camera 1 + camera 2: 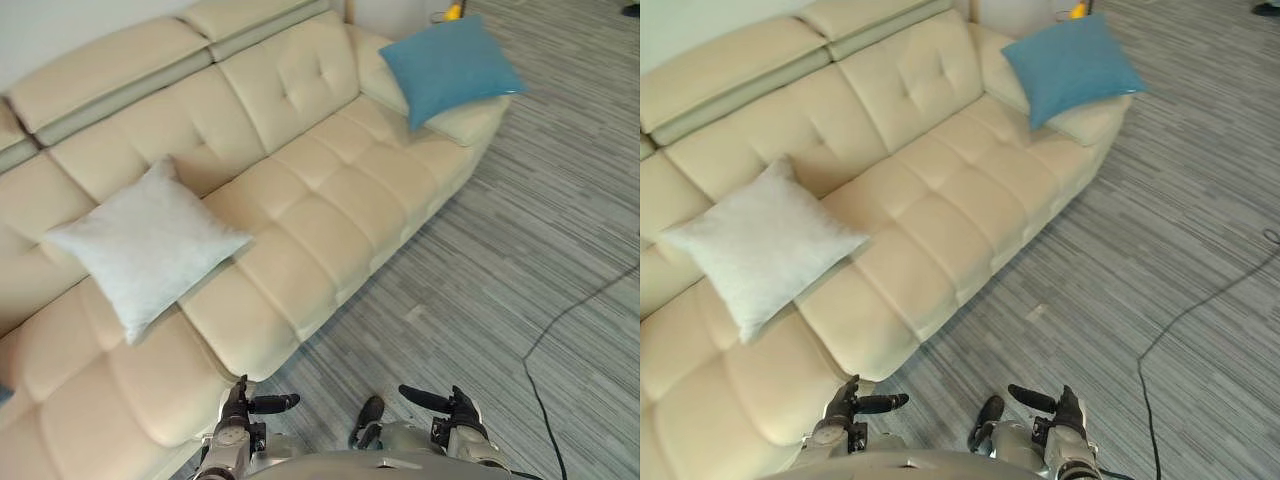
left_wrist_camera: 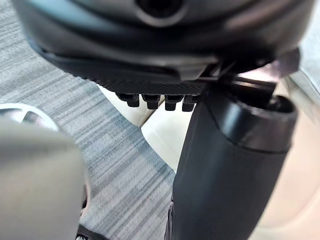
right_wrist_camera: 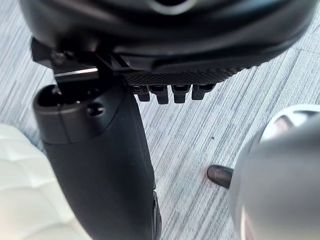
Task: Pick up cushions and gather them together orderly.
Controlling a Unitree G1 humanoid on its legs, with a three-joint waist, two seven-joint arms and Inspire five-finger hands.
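Sofa (image 1: 330,200): white cushion (image 1: 145,245) mid-seat, blue cushion (image 1: 445,62) on armrest; left robot hand (image 1: 240,400) and right robot hand (image 1: 455,405) slack-fingered, empty.

a sofa (image 1: 330,200) runs diagonally from the lower left of the frame to the upper right, with the floor (image 1: 520,250) along its front edge, to the right and below. the near cushion (image 1: 145,245) lies on the seat at centre left, against the backrest. the far cushion (image 1: 445,65) rests on the sofa's armrest at the upper right, well apart from the near one. the left hand (image 1: 237,402) and right hand (image 1: 458,405) sit at the bottom edge, side by side, in front of the sofa.
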